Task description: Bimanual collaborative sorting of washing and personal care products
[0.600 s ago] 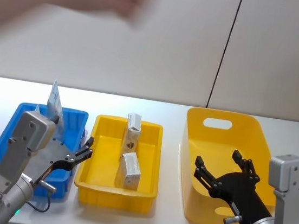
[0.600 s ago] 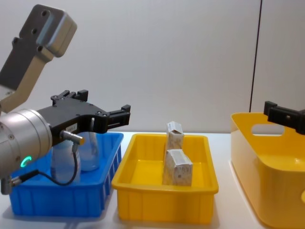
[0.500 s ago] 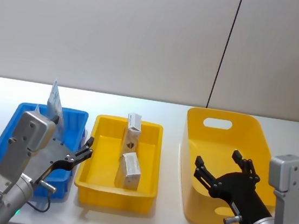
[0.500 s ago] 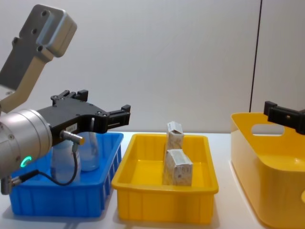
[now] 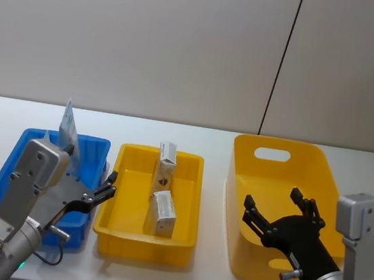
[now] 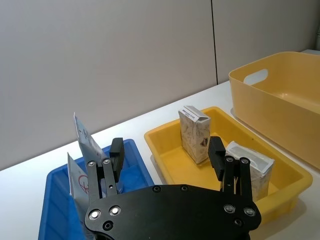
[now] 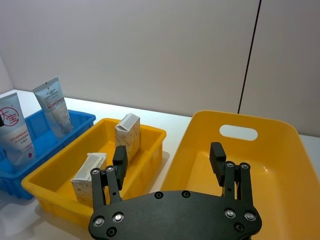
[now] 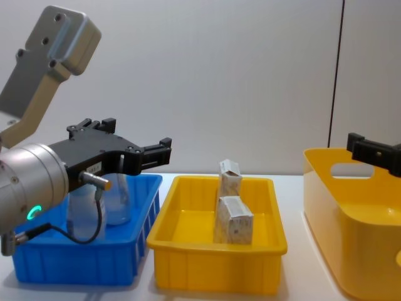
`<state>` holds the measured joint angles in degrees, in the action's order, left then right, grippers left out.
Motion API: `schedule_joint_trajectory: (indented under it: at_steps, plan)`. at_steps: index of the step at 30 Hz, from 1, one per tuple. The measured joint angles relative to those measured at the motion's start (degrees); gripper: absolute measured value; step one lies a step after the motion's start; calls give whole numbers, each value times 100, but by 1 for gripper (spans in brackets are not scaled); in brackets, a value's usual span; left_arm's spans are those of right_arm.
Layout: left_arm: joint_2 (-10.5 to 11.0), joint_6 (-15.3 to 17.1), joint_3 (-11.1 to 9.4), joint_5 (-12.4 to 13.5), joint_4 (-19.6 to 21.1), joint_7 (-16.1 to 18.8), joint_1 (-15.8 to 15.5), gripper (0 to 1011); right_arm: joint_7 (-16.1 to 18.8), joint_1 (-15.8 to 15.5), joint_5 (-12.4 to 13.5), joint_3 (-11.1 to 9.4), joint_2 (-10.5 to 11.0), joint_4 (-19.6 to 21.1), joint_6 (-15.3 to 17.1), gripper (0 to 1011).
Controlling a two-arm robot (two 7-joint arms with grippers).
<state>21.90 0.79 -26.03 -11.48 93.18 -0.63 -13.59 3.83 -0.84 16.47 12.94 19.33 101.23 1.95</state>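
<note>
Two whitish speckled cartons stand in the shallow yellow tray (image 5: 114,203): one carton (image 5: 167,158) at the far end, the other carton (image 5: 162,213) nearer me. White squeeze tubes (image 7: 54,106) (image 7: 14,131) lean upright in the blue bin (image 5: 4,173); one tube's (image 5: 69,125) pale crimped end sticks up at its far side. My left gripper (image 5: 107,190) hovers open over the blue bin's right edge, holding nothing. My right gripper (image 5: 272,198) hangs open over the tall yellow basket (image 5: 288,151), also holding nothing.
The three containers stand in a row on a white table (image 5: 214,138), blue at the left, tray in the middle, basket at the right. A grey wall with a dark vertical seam (image 5: 282,63) rises behind.
A person's blurred hand and arm at the upper left has drawn back out of the head view. Neither gripper and none of the products has moved.
</note>
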Motion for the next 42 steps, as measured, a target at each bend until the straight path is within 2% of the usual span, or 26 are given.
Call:
schedule_joint_trajectory:
  at_steps: [42]
  plan:
    - [0, 0, 0, 0, 0, 0, 0, 1001, 0, -11, -1, -11, 2, 0, 2, 1004]
